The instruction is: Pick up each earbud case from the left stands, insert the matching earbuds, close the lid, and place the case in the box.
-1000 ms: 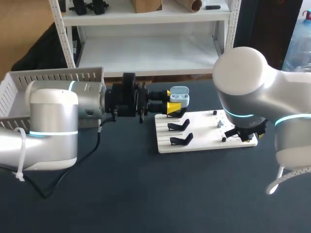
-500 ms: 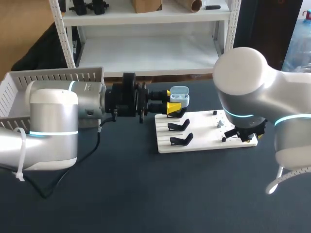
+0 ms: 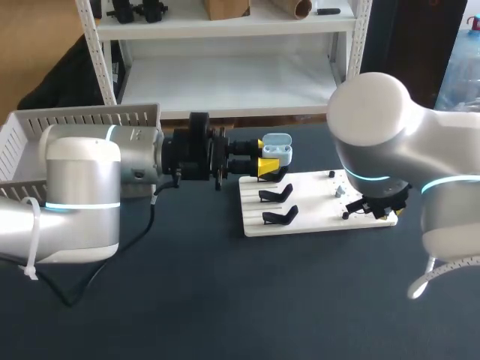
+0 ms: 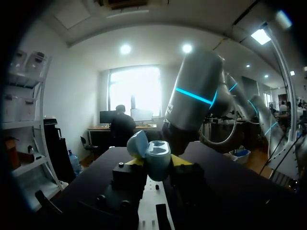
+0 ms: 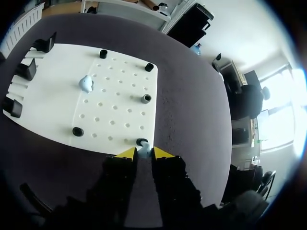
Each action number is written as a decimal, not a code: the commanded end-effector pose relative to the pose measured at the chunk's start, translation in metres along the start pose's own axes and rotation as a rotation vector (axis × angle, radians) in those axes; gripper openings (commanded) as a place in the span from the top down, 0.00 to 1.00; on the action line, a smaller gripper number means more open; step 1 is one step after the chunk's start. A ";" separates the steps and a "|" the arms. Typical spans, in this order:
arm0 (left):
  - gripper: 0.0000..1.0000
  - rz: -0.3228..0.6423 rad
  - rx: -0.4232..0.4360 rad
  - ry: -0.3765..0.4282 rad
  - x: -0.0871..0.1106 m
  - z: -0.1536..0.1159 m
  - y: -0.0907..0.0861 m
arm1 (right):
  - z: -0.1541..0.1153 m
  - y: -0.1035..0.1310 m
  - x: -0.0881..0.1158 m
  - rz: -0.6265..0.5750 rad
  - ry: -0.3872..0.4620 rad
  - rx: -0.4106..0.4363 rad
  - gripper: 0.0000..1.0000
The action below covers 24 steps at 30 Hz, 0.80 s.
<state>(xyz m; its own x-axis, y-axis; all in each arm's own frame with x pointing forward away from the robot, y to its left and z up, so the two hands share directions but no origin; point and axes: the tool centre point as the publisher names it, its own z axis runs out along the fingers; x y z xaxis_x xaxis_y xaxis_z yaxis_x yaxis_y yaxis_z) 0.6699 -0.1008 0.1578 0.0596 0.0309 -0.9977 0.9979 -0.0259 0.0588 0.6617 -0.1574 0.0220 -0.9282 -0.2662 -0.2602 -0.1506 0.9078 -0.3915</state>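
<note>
Earbud case [image 3: 277,148], pale blue, is off its stand with the lid tipped open. It sits between the yellow tips of the left arm [image 3: 82,187], whose jaws are closed on it from both sides. They hold it in the air over the far left corner of the white board [image 3: 315,219]. In the left wrist view the case [image 4: 152,157] fills the space just ahead of the jaws, with its lid [image 4: 136,143] leaning back. No earbud shows in its wells.

Below and beside the case, three black stands [image 3: 276,195] on the board's left part carry nothing.

On the pegged right part of the board, one loose earbud [image 5: 86,83] lies by itself, well apart from either arm. A second earbud [image 5: 144,152] is at the board's near right corner, just beside a black peg [image 5: 141,142]. The right arm [image 3: 375,142] reaches down there. Its jaws stand narrow around that earbud, and as far as the wrist view lets me tell, both tips touch it.

By my reading, the pick-up and lid-opening for this case are done. The first earbud is only being gripped, not yet lifted or carried across. Left for this case are seating that earbud, fetching and seating the loose one, and shutting the lid. The case then goes in the white slatted box [image 3: 82,116] at the far left of the bench [image 3: 225,300]. No case is visible in the box, though most of its inside is hidden behind the left arm.
</note>
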 end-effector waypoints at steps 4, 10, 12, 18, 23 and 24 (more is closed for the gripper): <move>1.00 0.002 -0.001 -0.003 0.001 0.000 0.000 | -0.009 -0.002 0.000 -0.004 -0.005 0.012 1.00; 1.00 0.002 -0.001 -0.003 0.001 0.000 0.000 | -0.034 -0.010 0.002 -0.020 -0.017 0.026 1.00; 1.00 0.002 -0.001 -0.003 0.001 0.000 0.000 | -0.044 -0.013 0.002 -0.024 -0.017 0.027 1.00; 1.00 0.002 -0.001 -0.003 0.001 0.000 0.000 | -0.088 -0.016 -0.002 -0.036 -0.069 0.011 1.00; 1.00 0.002 -0.001 -0.003 0.001 0.000 0.000 | -0.137 -0.010 -0.009 -0.064 -0.112 -0.005 1.00; 1.00 0.002 -0.001 -0.003 0.001 0.000 0.000 | -0.147 -0.008 -0.011 -0.072 -0.120 -0.005 1.00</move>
<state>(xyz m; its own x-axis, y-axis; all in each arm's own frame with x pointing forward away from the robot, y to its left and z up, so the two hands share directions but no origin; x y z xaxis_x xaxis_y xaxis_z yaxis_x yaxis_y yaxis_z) 0.6699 -0.1008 0.1578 0.0596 0.0309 -0.9977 0.9979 -0.0259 0.0588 0.6443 -0.1222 0.1249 -0.8716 -0.3627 -0.3297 -0.2160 0.8880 -0.4060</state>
